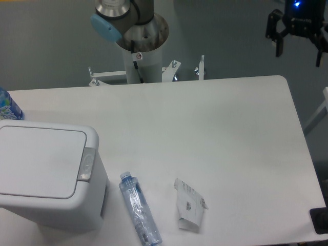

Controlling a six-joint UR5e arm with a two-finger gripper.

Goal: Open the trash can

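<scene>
The trash can (48,177) is a large white boxy bin at the front left of the table. Its flat light-grey lid (38,161) lies closed. The grey push-button latch (86,164) sits on the rim at the lid's right edge. My gripper (298,48) hangs at the top right, high above the table's far right corner, far from the bin. Its black fingers (279,43) point down and stand apart with nothing between them.
A clear plastic bottle (139,207) lies on the table right of the bin. A crumpled white wrapper (188,209) lies beside it. A blue-labelled bottle (7,106) shows at the left edge behind the bin. The arm's base post (139,51) stands at the table's back.
</scene>
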